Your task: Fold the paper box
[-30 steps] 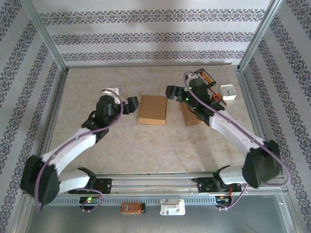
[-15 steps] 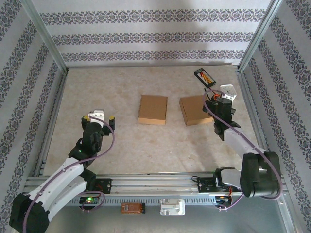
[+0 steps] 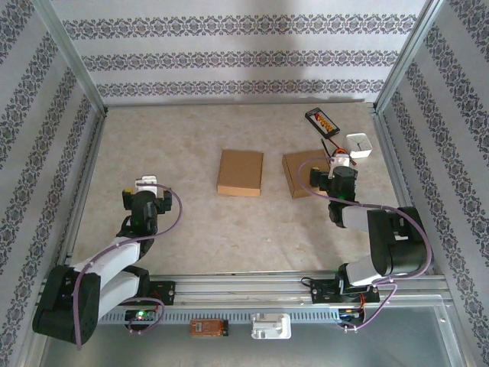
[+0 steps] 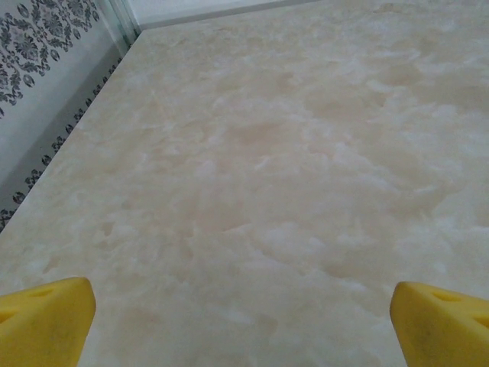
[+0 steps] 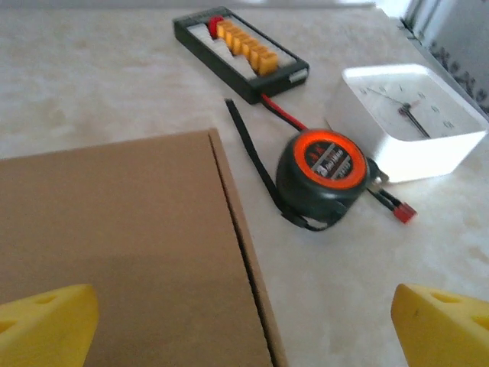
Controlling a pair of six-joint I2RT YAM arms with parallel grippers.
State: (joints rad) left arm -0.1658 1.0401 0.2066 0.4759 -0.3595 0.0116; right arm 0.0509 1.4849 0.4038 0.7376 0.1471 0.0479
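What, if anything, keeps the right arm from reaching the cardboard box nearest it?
Probably nothing, so yes: the open right gripper hovers over the box, and the tape measure lies off its edge.

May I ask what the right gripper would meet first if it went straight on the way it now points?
Probably the right gripper would first meet the flat brown cardboard box near its right edge; the black and orange tape measure lies beyond. Depth is unclear.
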